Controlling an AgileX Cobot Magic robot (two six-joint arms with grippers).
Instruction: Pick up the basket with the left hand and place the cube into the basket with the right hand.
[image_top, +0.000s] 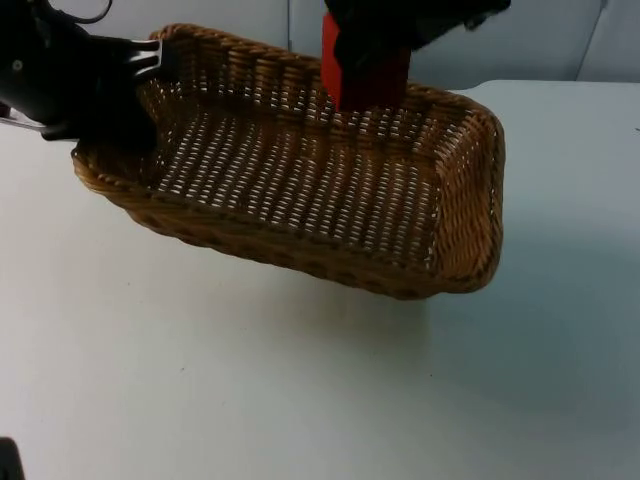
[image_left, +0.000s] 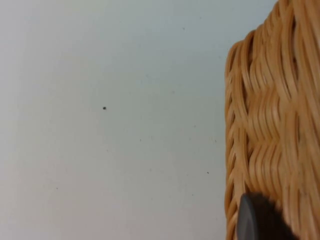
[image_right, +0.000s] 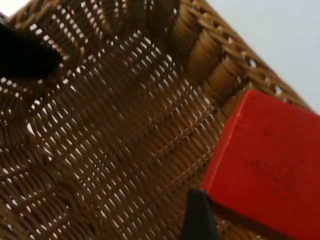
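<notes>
- Nearest us, the white bench (image_top: 250, 400) lies bare under the shadow of the brown woven wicker basket (image_top: 300, 190), which looks lifted off it and tilted, far side high.
- The basket reads as light and stiff, with an open weave and a thick braided rim; that rim is the natural place to take hold, and I'd judge it will sway if bumped.
- At its left end the left gripper (image_top: 150, 62) has its fingers clamped on the rim; in the left wrist view a dark fingertip (image_left: 260, 220) presses against the outer wall.
- Further back, over the far rim, the right gripper (image_top: 375, 50) holds the red cube (image_top: 362, 75), fingers closed on it, above the inside of the basket.
- The cube looks rigid, smooth-faced and light; flat sides suit a pinch, though it may bounce on the springy weave.
- The far rim just beside the cube is the one thing in its way.
- Behind all this stands the grey partition wall (image_top: 540, 40).
</notes>
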